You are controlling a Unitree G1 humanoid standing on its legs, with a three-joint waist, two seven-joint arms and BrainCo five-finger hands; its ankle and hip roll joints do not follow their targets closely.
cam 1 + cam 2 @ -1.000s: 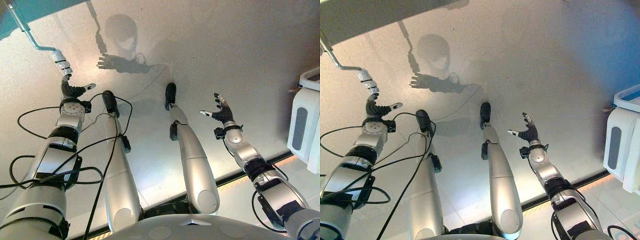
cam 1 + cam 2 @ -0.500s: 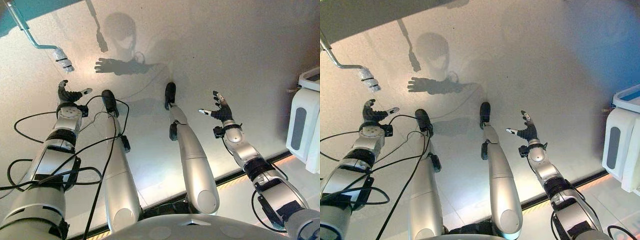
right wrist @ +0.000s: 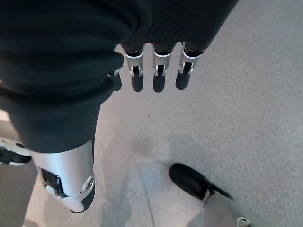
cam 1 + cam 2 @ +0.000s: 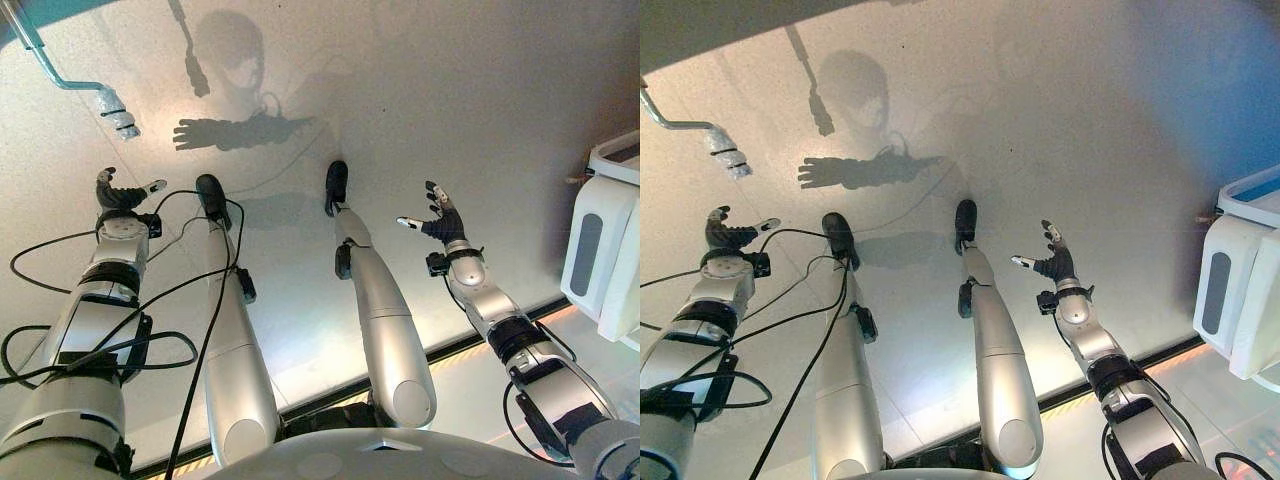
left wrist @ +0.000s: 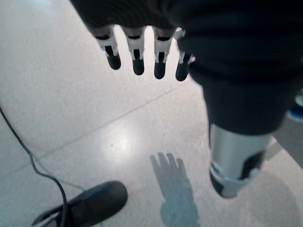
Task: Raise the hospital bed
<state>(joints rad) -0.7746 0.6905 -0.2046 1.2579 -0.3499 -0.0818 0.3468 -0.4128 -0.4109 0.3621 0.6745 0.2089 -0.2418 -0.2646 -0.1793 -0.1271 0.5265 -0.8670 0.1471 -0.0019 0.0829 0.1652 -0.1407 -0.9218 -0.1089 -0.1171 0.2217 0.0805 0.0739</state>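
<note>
While left hand hangs open, crank handle lies just beyond.

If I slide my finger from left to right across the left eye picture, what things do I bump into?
Bed crank handle → left robot hand → right robot hand → white bin.

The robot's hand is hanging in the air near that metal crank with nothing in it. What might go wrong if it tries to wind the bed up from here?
1. The left hand is open and clear of the crank handle, so nothing is gripped; a reach that lands off target would likely slide off the handle.
2. The right hand hangs open over the floor, near the white unit; a wide swing might knock it.
</note>
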